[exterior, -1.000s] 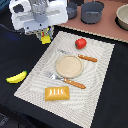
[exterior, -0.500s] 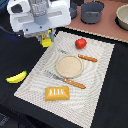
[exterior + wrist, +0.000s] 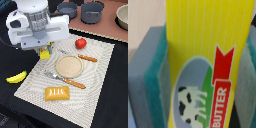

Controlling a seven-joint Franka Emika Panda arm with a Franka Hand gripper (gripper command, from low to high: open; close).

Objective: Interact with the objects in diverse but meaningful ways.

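1. The gripper (image 3: 203,65) is clamped on the butter box (image 3: 205,60): in the wrist view one pad (image 3: 150,85) presses each long side, and the box fills the space between them.
2. In the exterior view the box (image 3: 45,53) hangs under the arm, above the placemat (image 3: 100,70) near its far corner at the exterior view's left. I cannot tell whether it touches the mat.
3. I judge the step is to carry the box and set it down somewhere sensible, so keep the grip firm and the box upright.
4. The plate (image 3: 69,65), fork (image 3: 64,78) and knife (image 3: 80,56) lie just beside, so choose a bare part of the mat.
5. The tomato (image 3: 80,43), bread (image 3: 57,93) and banana (image 3: 16,77) lie apart from the box; do not knock them.
6. Lower slowly and release only when the base rests flat.
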